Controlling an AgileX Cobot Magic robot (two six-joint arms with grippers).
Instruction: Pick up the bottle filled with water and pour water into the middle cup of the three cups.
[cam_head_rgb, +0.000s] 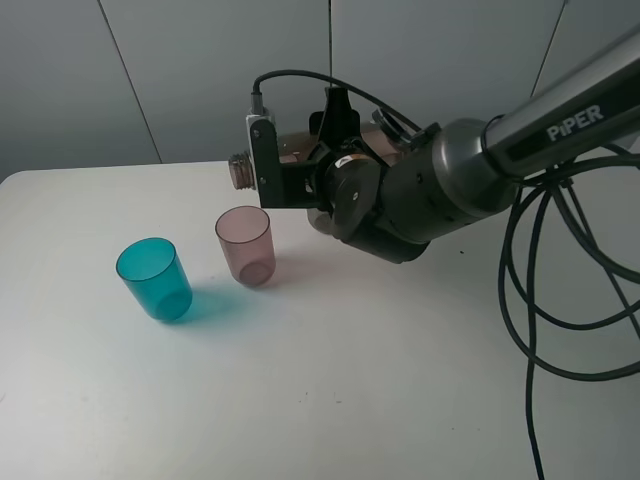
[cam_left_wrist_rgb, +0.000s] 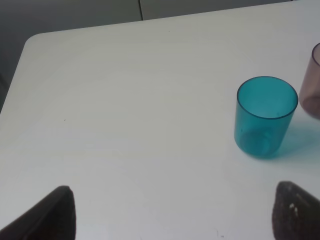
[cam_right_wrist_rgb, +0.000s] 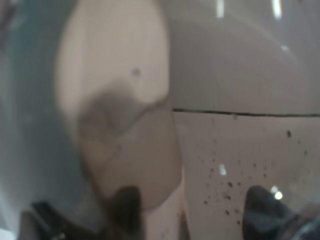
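My right gripper (cam_head_rgb: 300, 170) is shut on the smoky brown bottle (cam_head_rgb: 240, 172) and holds it tipped about level, its open threaded neck pointing left, above and just behind the pale pink middle cup (cam_head_rgb: 246, 245). I see no stream of water. The teal-blue cup (cam_head_rgb: 154, 278) stands to the left of the pink one. The grey cup is hidden. In the right wrist view the bottle (cam_right_wrist_rgb: 125, 100) fills the picture, blurred, between the fingertips (cam_right_wrist_rgb: 262, 207). My left gripper (cam_left_wrist_rgb: 175, 220) is open and empty over bare table, short of the teal cup (cam_left_wrist_rgb: 265, 117); the pink cup (cam_left_wrist_rgb: 312, 82) shows at the edge.
The white table (cam_head_rgb: 330, 400) has a rounded far-left corner (cam_left_wrist_rgb: 35, 42) with a grey wall behind it. The right arm's black cables (cam_head_rgb: 560, 300) hang over the table's right side. The right arm's body (cam_head_rgb: 420, 200) covers part of the table to the right of the pink cup.
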